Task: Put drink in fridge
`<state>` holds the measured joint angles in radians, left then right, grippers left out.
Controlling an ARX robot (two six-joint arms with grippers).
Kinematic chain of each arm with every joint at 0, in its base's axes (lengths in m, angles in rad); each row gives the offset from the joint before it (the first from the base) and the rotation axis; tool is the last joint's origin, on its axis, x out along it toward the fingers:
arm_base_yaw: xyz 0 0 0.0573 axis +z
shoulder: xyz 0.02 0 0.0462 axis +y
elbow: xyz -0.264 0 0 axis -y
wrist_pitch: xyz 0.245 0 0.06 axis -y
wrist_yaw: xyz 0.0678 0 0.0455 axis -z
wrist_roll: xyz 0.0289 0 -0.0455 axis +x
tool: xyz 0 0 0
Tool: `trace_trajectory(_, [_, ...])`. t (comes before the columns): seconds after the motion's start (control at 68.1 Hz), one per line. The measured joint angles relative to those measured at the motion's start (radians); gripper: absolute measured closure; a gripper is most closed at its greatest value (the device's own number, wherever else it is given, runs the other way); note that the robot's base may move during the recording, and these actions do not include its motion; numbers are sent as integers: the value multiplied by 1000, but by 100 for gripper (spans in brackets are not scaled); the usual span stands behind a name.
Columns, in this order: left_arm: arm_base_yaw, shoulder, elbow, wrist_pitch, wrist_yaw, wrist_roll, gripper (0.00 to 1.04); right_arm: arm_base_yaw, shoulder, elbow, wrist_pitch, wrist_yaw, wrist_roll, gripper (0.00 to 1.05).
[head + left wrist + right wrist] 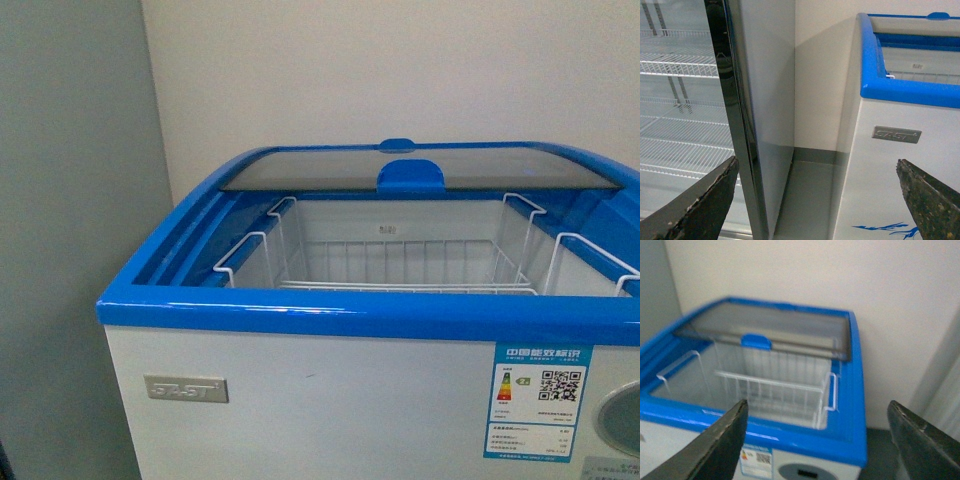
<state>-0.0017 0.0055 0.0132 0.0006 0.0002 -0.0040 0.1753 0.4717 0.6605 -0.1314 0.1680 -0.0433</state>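
The fridge (300, 310) is a white chest cooler with a blue rim, right in front of me. Its glass lid (420, 165) is slid back, leaving the front open over empty white wire baskets (400, 262). The drink is not in view in any frame. My left gripper (817, 187) is open and empty, low beside the cooler's front left corner (875, 95). My right gripper (817, 432) is open and empty, held above and in front of the cooler (840, 440), looking down on its open baskets (775, 390).
A tall grey glass-door display fridge (740, 100) with white wire shelves stands left of the cooler, with a narrow floor gap (807, 200) between them. A beige wall (400, 70) is behind. A label with a QR code (540, 400) is on the cooler's front.
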Motion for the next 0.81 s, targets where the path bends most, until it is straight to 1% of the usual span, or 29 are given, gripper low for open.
trace_trajectory(0.132, [0, 0, 0, 0, 0, 0, 8, -42, -54, -156, 56, -46, 21, 53])
trace_trajectory(0.161, [0, 0, 0, 0, 0, 0, 8, -82, -69, -201, 67, -112, 24, 60])
trace_trajectory(0.205, [0, 0, 0, 0, 0, 0, 8, -139, -90, -249, 83, -154, 27, 68])
trace_trajectory(0.279, [0, 0, 0, 0, 0, 0, 8, -169, -133, -319, 114, -159, 30, 86])
trace_trajectory(0.308, [0, 0, 0, 0, 0, 0, 8, -169, -141, -332, 119, -164, 30, 89])
trace_trajectory(0.352, [0, 0, 0, 0, 0, 0, 8, -169, -169, -360, 131, -167, 30, 98])
trace_trajectory(0.382, [0, 0, 0, 0, 0, 0, 8, -170, -177, -369, 135, -169, 29, 101])
trace_trajectory(0.455, [0, 0, 0, 0, 0, 0, 8, -172, -200, -400, 149, -168, 31, 102])
trace_trajectory(0.499, [0, 0, 0, 0, 0, 0, 8, -173, -244, -421, 106, -169, 31, 102])
trace_trajectory(0.572, [0, 0, 0, 0, 0, 0, 8, -173, -292, -462, 85, -168, 32, 102])
trace_trajectory(0.807, [0, 0, 0, 0, 0, 0, 8, -174, -357, -529, 104, -169, 32, 102])
